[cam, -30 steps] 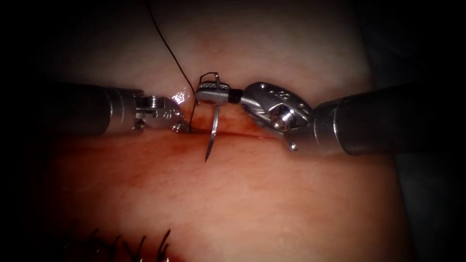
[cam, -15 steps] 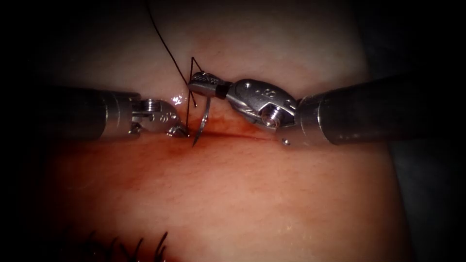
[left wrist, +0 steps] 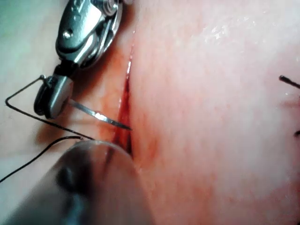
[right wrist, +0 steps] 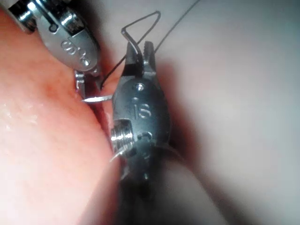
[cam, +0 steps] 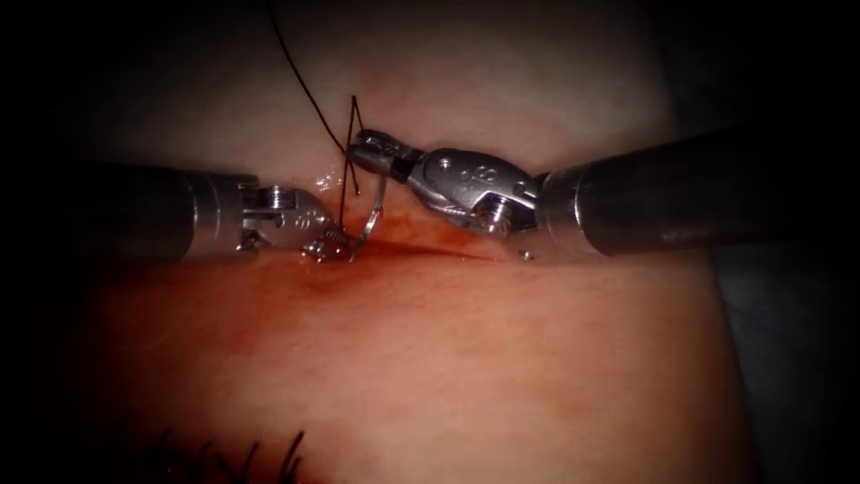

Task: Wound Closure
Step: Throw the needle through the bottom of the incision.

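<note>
The right tool (cam: pixel 363 148) grips the curved needle (cam: pixel 369 224) near its thread end, tip free at the cut (cam: pixel 430 248) beside the left tool (cam: pixel 327 246), whose jaws are parted at the glistening, red-stained tissue (cam: pixel 466 358). Thread (cam: pixel 305 81) trails away behind.

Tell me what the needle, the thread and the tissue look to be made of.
Needle: polished metal, likely steel; thin, silvery, glinting. Thread: dark fine strand, holds sharp bends, so probably stiff synthetic; uncertain. Tissue: pale, soft pork belly, moist sheen, red fluid along the cut.
</note>
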Robot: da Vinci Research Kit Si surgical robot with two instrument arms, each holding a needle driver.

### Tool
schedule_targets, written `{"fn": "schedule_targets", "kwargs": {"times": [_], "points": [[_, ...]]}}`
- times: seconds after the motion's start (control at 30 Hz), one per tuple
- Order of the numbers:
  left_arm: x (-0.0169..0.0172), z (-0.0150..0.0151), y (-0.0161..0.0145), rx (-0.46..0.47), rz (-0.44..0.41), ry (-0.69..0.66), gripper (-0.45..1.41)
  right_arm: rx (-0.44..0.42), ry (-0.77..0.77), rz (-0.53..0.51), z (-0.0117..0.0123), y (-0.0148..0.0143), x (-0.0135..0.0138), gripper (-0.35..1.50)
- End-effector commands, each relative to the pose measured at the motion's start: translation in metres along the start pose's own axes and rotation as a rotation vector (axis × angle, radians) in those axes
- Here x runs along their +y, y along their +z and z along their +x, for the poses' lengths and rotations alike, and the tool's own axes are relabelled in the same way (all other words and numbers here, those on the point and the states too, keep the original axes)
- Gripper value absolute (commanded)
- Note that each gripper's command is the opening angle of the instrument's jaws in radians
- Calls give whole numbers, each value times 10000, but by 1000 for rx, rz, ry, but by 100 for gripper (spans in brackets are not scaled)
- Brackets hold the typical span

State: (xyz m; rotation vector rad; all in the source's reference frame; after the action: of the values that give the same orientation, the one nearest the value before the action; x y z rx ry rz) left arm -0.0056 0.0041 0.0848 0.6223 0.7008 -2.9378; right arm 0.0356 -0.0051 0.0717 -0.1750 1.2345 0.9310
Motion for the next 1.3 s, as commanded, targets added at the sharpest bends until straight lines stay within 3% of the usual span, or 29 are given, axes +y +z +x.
{"fn": "schedule_targets", "kwargs": {"times": [0.03,0.5,0.77,1.07,1.3], "points": [[-3,3,6,1,0,1,34,-2,-29,1,-8,7,-7,-35],[-1,4,6,4,-5,-5,34,6,-207,-24,-8,10,-17,-35],[-1,6,3,4,-10,-6,34,0,-295,-9,-19,5,-33,-35],[-1,9,-3,21,-6,-14,36,-5,-336,49,-45,-2,-55,-35],[0,12,-15,68,11,-32,30,-17,-314,59,-44,-8,-54,-35]]}}
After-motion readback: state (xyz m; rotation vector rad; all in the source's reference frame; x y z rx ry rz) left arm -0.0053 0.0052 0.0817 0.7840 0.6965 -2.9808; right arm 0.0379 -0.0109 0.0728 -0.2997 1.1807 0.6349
